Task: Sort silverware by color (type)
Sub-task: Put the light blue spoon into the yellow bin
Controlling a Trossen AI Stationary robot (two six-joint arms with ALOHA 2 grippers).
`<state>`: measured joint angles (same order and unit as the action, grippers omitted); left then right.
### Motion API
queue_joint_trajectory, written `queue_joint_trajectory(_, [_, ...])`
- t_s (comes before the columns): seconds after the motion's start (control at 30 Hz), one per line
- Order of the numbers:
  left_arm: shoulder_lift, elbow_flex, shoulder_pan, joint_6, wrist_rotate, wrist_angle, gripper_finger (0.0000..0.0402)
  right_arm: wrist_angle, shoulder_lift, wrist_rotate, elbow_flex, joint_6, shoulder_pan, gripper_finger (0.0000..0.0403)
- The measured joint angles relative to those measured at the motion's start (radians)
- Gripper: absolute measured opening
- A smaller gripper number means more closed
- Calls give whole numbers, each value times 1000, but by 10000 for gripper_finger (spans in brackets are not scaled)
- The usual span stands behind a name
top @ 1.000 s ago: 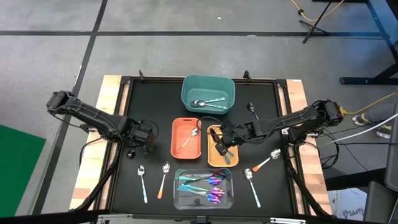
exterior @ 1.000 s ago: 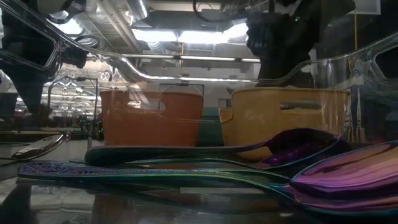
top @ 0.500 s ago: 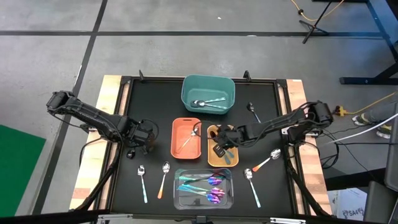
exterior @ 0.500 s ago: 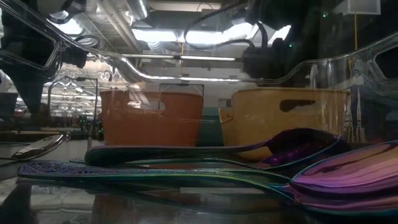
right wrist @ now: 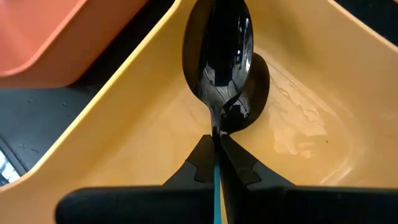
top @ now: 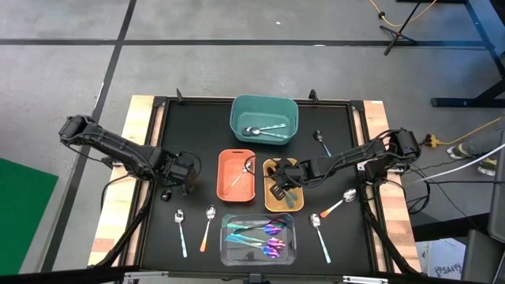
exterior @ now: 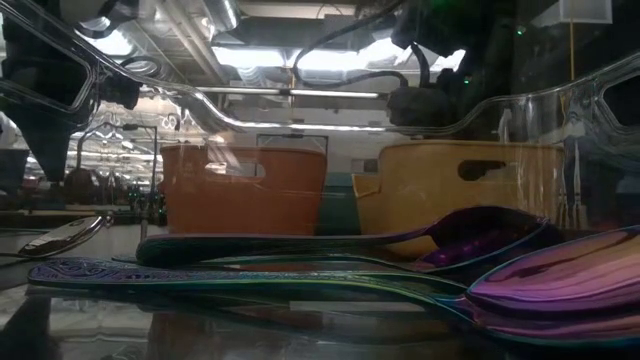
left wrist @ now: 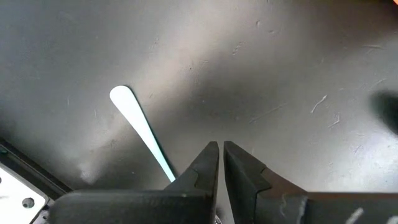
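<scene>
My right gripper reaches into the yellow bin and is shut on a black-headed spoon with a teal handle. My left gripper stands shut, pointing down over the mat left of the orange bin. A pale teal handle lies on the mat and runs under its fingers. Silver spoons lie in the teal bin, one spoon in the orange bin, and iridescent utensils in the clear bin. Loose spoons lie flat on the mat. My right gripper pinches the spoon's thin neck, just behind the black bowl, between its two fingers. The teal handle runs back along the fingers. The fingers slant down from the table's right, and the bowl hangs low inside the yellow bin. Whether the bowl touches the bin's floor I cannot tell. My left gripper hovers well above the pale teal handle, whose near end its own finger hides.
The bins stand close together at mid-table, with the teal one at the far side and the clear one at the near edge. In the low view the iridescent utensils fill the foreground before the orange bin and the yellow bin.
My right gripper has sunk down into the yellow bin with the black-headed spoon, tipping a little steeper, and has stayed shut on it. Most of the drop came early in the second.
</scene>
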<state>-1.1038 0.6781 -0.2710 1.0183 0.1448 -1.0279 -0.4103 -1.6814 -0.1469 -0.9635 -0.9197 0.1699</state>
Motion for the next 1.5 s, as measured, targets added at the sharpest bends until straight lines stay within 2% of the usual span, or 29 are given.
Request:
queue_joint_trajectory(0.23, [0,0,0,1,0,0,19,0,0,0,0,0,0,4])
queue_joint_trajectory(0.53, [0,0,0,2,0,0,19,1,0,-1,0,1,0,53])
queue_joint_trajectory(0.73, [0,0,0,35,0,-2,20,2,0,8,0,8,0,64])
queue_joint_trajectory(0.97, [0,0,0,56,-1,-27,55,1,1,11,0,8,0,65])
queue_joint_trajectory(1.17, [0,0,0,108,-5,-69,88,1,35,68,0,8,0,65])
queue_joint_trajectory(1.5, [-3,-42,0,160,-5,-71,93,-1,154,80,0,12,0,65])
